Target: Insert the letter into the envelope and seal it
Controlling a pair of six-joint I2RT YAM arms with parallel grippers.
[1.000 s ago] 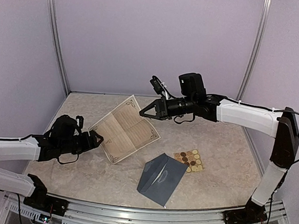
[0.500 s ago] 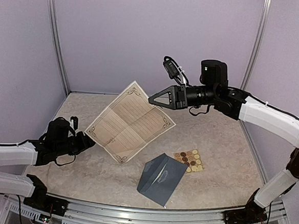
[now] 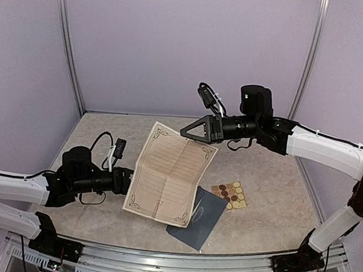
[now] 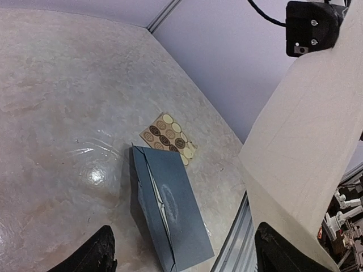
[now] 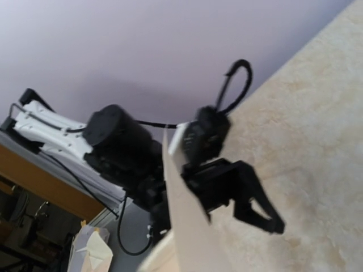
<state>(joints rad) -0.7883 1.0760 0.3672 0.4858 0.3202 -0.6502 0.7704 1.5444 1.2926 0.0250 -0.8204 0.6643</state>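
Observation:
The letter, a cream sheet with ruled lines and an ornate border, hangs tilted in the air. My right gripper is shut on its top edge. In the right wrist view the letter shows edge-on and my own fingers are hidden. My left gripper is at the letter's lower left edge, jaws wide open. In the left wrist view its fingers stand far apart, with the letter's back at the right. The slate-blue envelope lies on the table, partly hidden by the letter; the left wrist view shows the envelope whole.
A small sheet of round stickers lies just right of the envelope, also in the left wrist view. The metal rail runs along the table's near edge. The left arm fills the middle of the right wrist view.
My right gripper has moved the letter a little higher and to the side, so it now hangs over the envelope. My left arm has moved right to the letter's left edge.

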